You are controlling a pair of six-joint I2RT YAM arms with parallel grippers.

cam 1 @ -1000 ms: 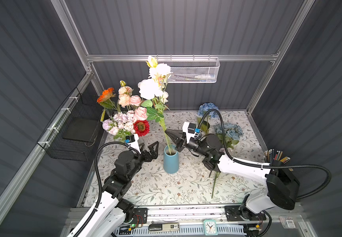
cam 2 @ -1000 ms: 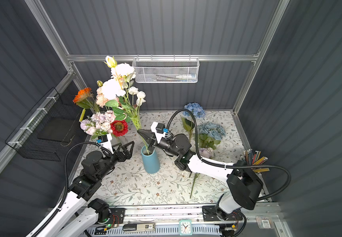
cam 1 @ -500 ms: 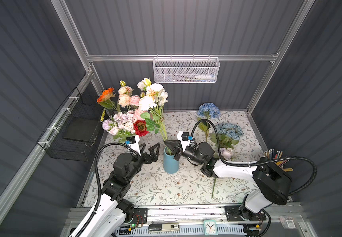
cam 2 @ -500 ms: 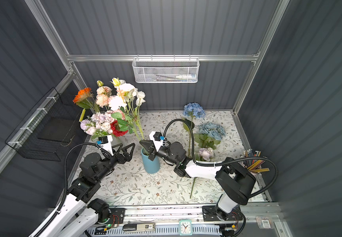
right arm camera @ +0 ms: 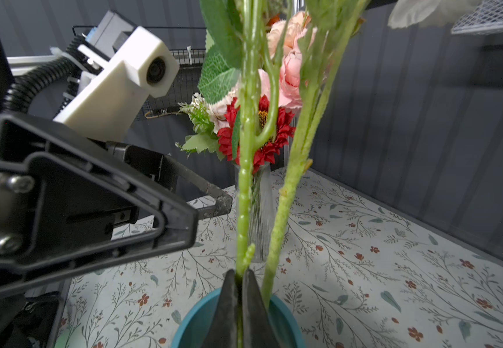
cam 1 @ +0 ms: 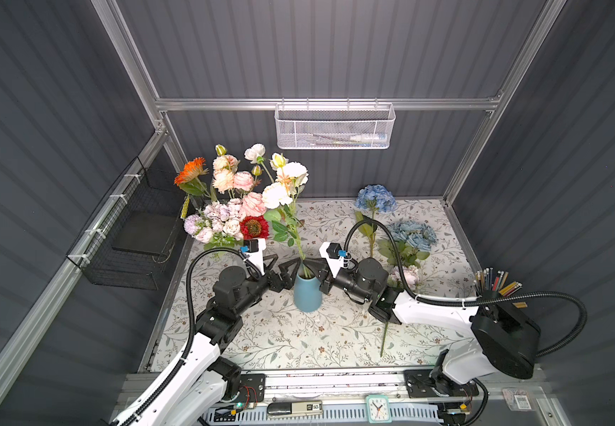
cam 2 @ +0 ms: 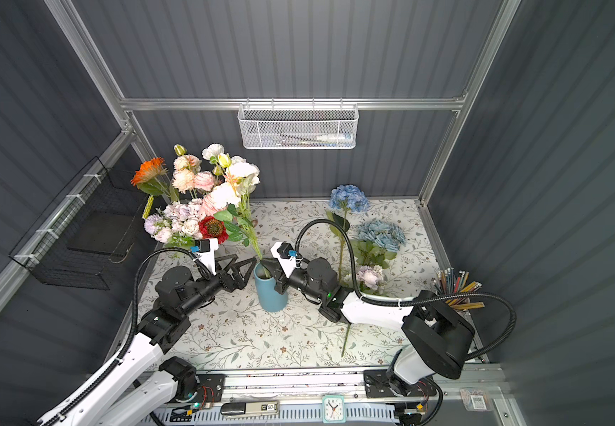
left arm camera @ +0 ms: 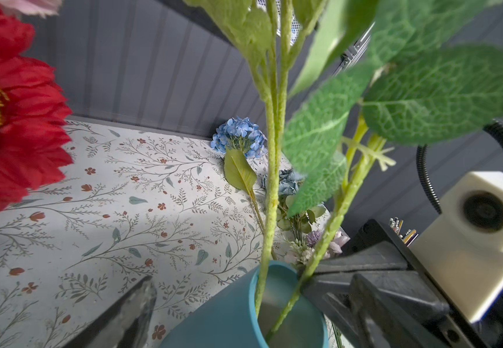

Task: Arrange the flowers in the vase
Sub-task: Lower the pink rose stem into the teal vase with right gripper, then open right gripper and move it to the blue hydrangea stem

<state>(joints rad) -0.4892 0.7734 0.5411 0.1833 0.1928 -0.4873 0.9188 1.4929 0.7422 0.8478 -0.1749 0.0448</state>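
Observation:
The blue vase [cam 1: 307,295] [cam 2: 271,295] stands mid-table. A bunch of white and peach flowers [cam 1: 283,184] [cam 2: 234,184] rises from its mouth on green stems [right arm camera: 244,180]. My right gripper [cam 1: 306,263] [cam 2: 267,265] [right arm camera: 238,277] is shut on one stem just above the rim [right arm camera: 189,319]. My left gripper [cam 1: 283,271] [cam 2: 241,269] is open beside the vase's left side, one finger [left arm camera: 132,310] showing by the vase wall [left arm camera: 214,316]. A blue hydrangea [cam 1: 376,197], dusty-blue flowers [cam 1: 412,236] and a lilac bunch [cam 1: 407,274] lie on the table behind the right arm.
A clear glass vase [right arm camera: 259,217] at the back left holds a bouquet with a red daisy [cam 1: 254,227] and an orange one [cam 1: 189,173]. A black wire basket [cam 1: 129,239] hangs on the left wall, a white one [cam 1: 335,127] on the back rail. A pencil cup [cam 1: 497,291] stands at the right.
My right gripper has come down with the white-flower bunch, sinking its stems into the blue vase. The flower heads have dropped. The left gripper has barely moved.

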